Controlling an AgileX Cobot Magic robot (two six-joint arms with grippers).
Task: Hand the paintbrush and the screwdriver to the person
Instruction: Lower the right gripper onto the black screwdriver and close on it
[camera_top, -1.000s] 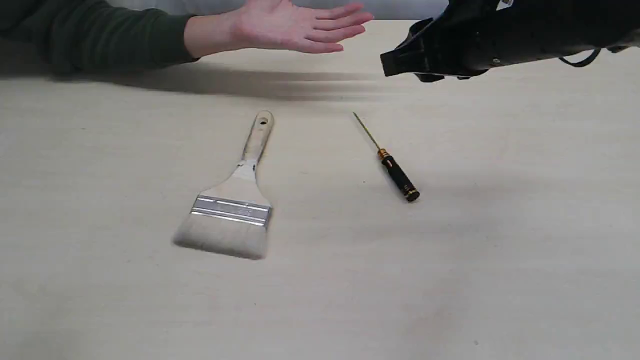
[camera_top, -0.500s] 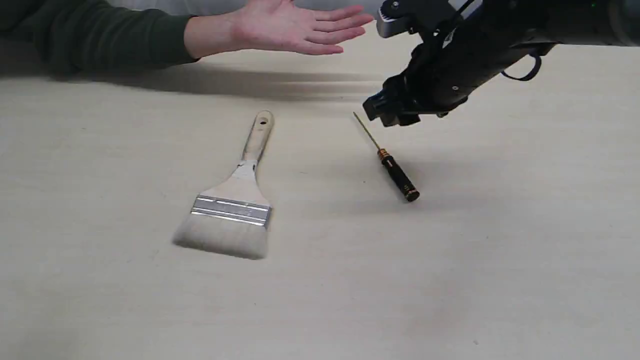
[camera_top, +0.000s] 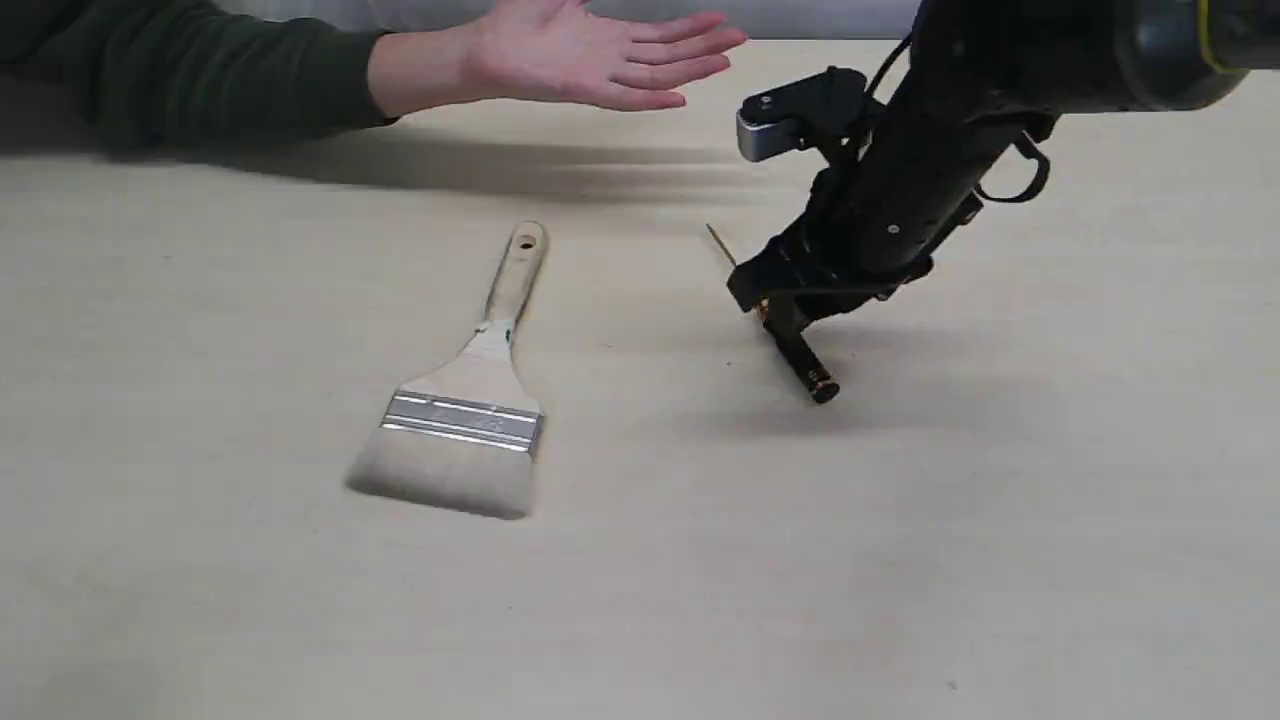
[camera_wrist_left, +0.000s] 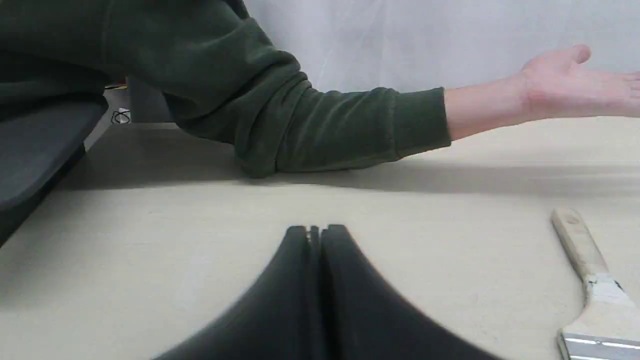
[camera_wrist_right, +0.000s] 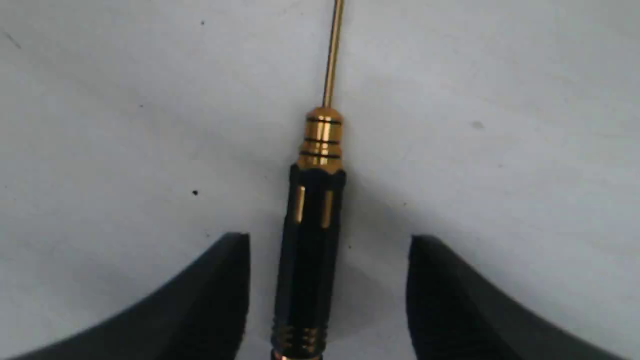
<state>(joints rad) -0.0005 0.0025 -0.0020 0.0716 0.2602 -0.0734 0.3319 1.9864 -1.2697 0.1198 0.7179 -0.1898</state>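
Observation:
The screwdriver (camera_top: 808, 368) lies on the table with its gold shaft pointing away, black handle toward me. My right gripper (camera_top: 775, 312) hangs low right over the handle, open; in the right wrist view the screwdriver (camera_wrist_right: 311, 235) sits between the two spread fingers (camera_wrist_right: 220, 295) of the right gripper (camera_wrist_right: 329, 250), gaps on both sides. The paintbrush (camera_top: 470, 400) lies flat to the left, handle pointing away; its handle (camera_wrist_left: 582, 255) shows in the left wrist view. The person (camera_top: 560, 55) holds an open palm above the far table edge. My left gripper (camera_wrist_left: 315, 232) is shut, empty, well above the table.
The person's dark green sleeve (camera_wrist_left: 280, 120) rests on the far left of the beige table (camera_top: 640, 600). A dark surface (camera_wrist_left: 35, 145) stands at the table's side in the left wrist view. A pale wall (camera_wrist_left: 400, 35) is behind.
My right arm has swung down from high at the back right to just over the screwdriver's handle. The hand, the paintbrush and the screwdriver have stayed put.

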